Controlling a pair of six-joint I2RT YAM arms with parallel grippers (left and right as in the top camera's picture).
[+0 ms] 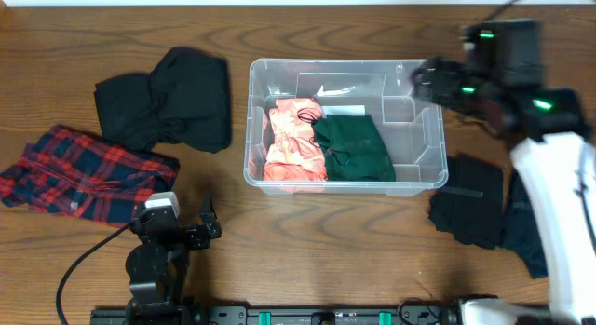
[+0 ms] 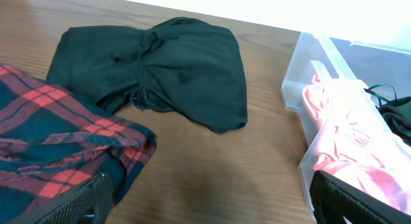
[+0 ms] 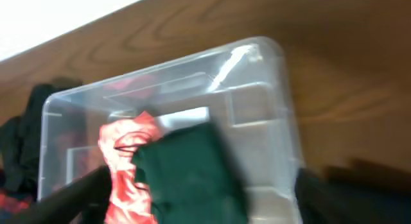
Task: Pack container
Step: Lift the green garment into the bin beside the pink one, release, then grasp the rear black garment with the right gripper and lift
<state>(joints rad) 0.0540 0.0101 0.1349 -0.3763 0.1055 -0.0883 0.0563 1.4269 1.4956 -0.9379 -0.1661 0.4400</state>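
The container (image 1: 415, 129) is a clear plastic bin in the middle of the table. It holds a pink cloth (image 1: 292, 146) on the left and a dark green cloth (image 1: 354, 148) beside it. In the right wrist view the container (image 3: 282, 102) lies below with both cloths inside. My right gripper (image 1: 426, 81) hovers over the bin's far right corner, open and empty (image 3: 205, 208). My left gripper (image 1: 186, 223) is low at the front left, open and empty (image 2: 212, 208), apart from the bin (image 2: 302, 89).
A black garment (image 1: 172, 101) and a red plaid garment (image 1: 79, 171) lie left of the bin; both show in the left wrist view (image 2: 160, 70), (image 2: 58, 140). Dark folded garments (image 1: 470, 209) lie right of the bin.
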